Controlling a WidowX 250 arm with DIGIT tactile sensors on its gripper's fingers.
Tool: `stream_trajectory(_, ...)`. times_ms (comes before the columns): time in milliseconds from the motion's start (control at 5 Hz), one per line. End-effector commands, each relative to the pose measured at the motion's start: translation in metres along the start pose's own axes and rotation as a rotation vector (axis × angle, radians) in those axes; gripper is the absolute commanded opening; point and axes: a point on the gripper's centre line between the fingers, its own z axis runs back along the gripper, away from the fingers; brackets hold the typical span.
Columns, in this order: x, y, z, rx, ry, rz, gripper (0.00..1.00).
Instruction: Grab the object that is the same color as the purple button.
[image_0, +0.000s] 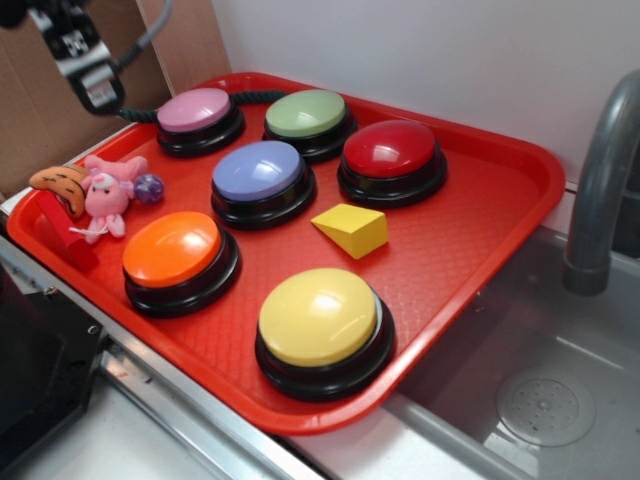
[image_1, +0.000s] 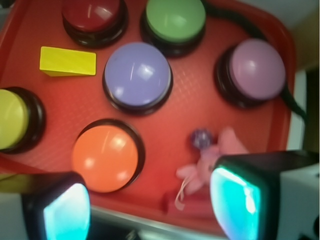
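Note:
A tiny shiny purple ball (image_0: 149, 188) lies on the red tray (image_0: 470, 240), touching the pink plush toy (image_0: 107, 190) at the tray's left end. In the wrist view the ball (image_1: 202, 138) sits just above the plush (image_1: 210, 162). The purple button (image_0: 258, 172), a periwinkle dome on a black base, stands mid-tray; it also shows in the wrist view (image_1: 137, 74). My gripper (image_1: 150, 212) is open, high above the tray's near edge, with nothing between its fingers. In the exterior view only part of the arm (image_0: 80, 55) shows at top left.
Around the purple button stand pink (image_0: 195, 110), green (image_0: 306, 113), red (image_0: 390, 150), orange (image_0: 172, 250) and yellow (image_0: 318, 317) buttons. A yellow wedge block (image_0: 352, 228) lies mid-tray. An orange striped toy (image_0: 60, 185) rests by the plush. A sink (image_0: 540, 400) and grey faucet (image_0: 600, 180) are at right.

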Motion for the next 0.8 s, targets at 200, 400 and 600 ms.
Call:
stream_trajectory(200, 0.007, 0.049, -0.072, -0.039, -0.142, -0.241, 1.0)
stream_trajectory(400, 0.004, 0.058, -0.087, -0.025, -0.144, -0.264, 1.0)
stream_trajectory(600, 0.003, 0.06, -0.102, -0.017, -0.112, -0.28, 1.0)
